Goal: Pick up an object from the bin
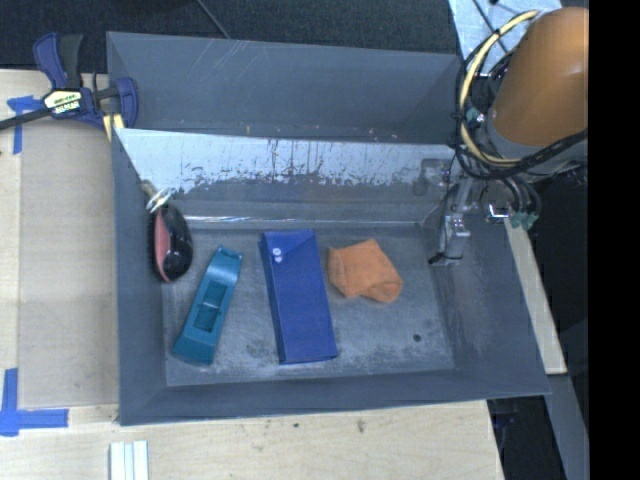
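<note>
The gripper [448, 240] hung over the floor of the bin [430, 328], wide or narrow could not be told, and the crumpled orange cloth [365, 273] lay near it, toward the view's left and slightly lower

A large orange cover [545, 73] caps the robot: smooth, rounded and dome-like, with a soft sheen on its upper side. Along the edge that faces the bin runs a bundle of cables [478, 88], thin yellow ones and thicker black ones, curved in loops that follow the cover's outline. Below the cover the cables gather into a dark tangle with small white and greenish fittings. The gripper [450, 236] is slim, of bare silver-grey metal, narrowing to a dark tip.
</note>
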`<move>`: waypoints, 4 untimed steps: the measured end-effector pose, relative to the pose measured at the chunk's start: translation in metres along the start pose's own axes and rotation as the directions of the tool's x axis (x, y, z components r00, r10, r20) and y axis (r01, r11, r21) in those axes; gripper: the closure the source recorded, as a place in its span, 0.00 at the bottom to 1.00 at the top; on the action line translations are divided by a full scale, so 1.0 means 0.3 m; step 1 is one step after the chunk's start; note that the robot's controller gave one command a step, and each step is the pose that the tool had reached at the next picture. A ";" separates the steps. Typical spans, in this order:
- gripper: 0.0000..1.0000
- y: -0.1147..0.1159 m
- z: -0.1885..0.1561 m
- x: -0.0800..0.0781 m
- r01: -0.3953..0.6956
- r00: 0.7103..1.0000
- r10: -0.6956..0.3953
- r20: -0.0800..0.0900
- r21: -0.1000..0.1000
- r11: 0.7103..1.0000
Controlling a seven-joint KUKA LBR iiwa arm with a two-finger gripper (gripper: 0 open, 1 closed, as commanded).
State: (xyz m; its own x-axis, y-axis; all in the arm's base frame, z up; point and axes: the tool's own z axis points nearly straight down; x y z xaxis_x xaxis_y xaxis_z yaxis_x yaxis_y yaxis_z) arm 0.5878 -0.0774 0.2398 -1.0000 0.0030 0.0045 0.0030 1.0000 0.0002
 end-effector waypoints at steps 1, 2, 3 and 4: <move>0.00 0.001 -0.017 -0.004 0.002 1.000 -0.002 0.009 0.001 1.000; 0.00 0.126 0.198 -0.095 0.061 0.998 -0.061 0.010 0.001 0.998; 0.00 0.152 0.216 -0.038 0.053 0.999 -0.053 0.006 0.000 0.999; 0.00 0.145 0.351 -0.043 0.075 0.997 -0.075 0.017 0.002 0.997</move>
State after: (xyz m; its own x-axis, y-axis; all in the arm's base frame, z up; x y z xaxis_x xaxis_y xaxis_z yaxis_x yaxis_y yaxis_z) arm 0.6004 -0.0340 0.1345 -0.9973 -0.0719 -0.0122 -0.0719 0.9974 -0.0017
